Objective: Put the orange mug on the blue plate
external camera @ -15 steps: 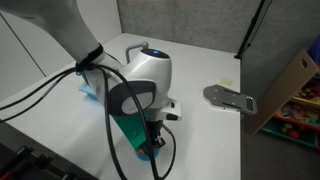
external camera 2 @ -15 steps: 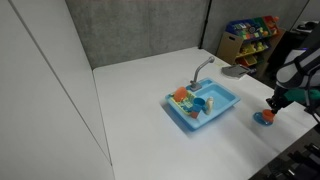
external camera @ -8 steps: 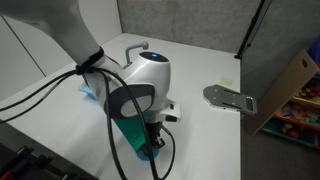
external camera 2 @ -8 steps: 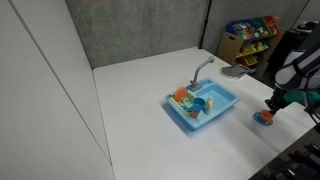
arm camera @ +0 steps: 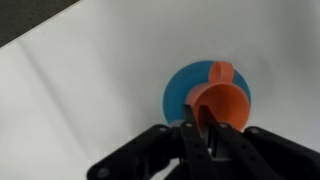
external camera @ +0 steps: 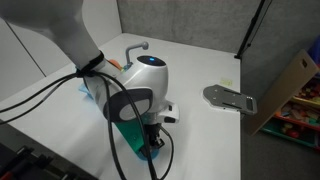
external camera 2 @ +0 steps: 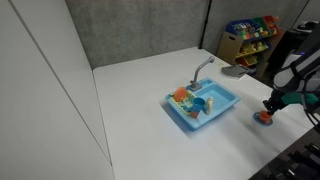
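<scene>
Table; orange mug, being released by the jaws, blurred

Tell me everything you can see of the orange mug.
The orange mug is a small, rounded, orange-red toy that looks like plastic. It stands upright, its open mouth facing the wrist camera and its loop handle pointing away from the gripper, whose fingers are opening around the near rim. It sits over the blue plate, towards one side. Whether it rests on the plate or hangs just above it cannot be told.
</scene>
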Robot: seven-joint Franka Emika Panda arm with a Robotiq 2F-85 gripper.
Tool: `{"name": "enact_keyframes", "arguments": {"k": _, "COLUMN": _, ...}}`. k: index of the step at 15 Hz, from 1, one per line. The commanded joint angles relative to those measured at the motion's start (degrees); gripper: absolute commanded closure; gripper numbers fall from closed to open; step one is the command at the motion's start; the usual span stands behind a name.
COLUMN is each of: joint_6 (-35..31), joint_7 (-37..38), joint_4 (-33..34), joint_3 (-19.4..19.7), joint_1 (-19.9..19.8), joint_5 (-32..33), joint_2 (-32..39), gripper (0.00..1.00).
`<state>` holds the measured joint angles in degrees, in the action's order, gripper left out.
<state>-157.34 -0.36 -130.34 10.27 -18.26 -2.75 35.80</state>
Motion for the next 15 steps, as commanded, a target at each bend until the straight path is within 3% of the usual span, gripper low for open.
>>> {"name": "enact_keyframes", "arguments": {"k": 1, "joint_6": -1.0, "joint_7": -2.3, "joint_4": -1.5, "joint_3": -0.9, "joint_1": -1.5, "joint_5": -1.3, "joint_2": -2.2, "gripper": 0.56}}
{"name": "enact_keyframes", "arguments": {"k": 5, "joint_6": 0.2, "joint_7": -0.2, "joint_4": -3.3, "joint_3": 1.7, "joint_1": 1.4, "joint_5": 0.6, "joint_2": -5.4, "gripper": 0.25}}
{"name": "enact_keyframes", "arguments": {"k": 8, "joint_6": 2.1, "joint_7": 3.6, "joint_4": -3.8, "joint_3": 5.4, "joint_1": 6.3, "joint_5": 3.4, "joint_2": -7.4, "gripper": 0.02}}
{"name": "enact_keyframes", "arguments": {"k": 11, "joint_6": 5.9, "joint_7": 7.9, "joint_4": -2.9, "joint_3": 8.1, "joint_1": 11.4, "joint_5": 6.8, "joint_2": -8.9, "gripper": 0.0}}
{"name": "enact_keyframes", "arguments": {"k": 15, "joint_6": 12.9, "joint_7": 13.5, "joint_4": -0.8, "joint_3": 8.6, "joint_1": 16.1, "joint_5": 10.5, "joint_2": -11.2, "gripper": 0.0}}
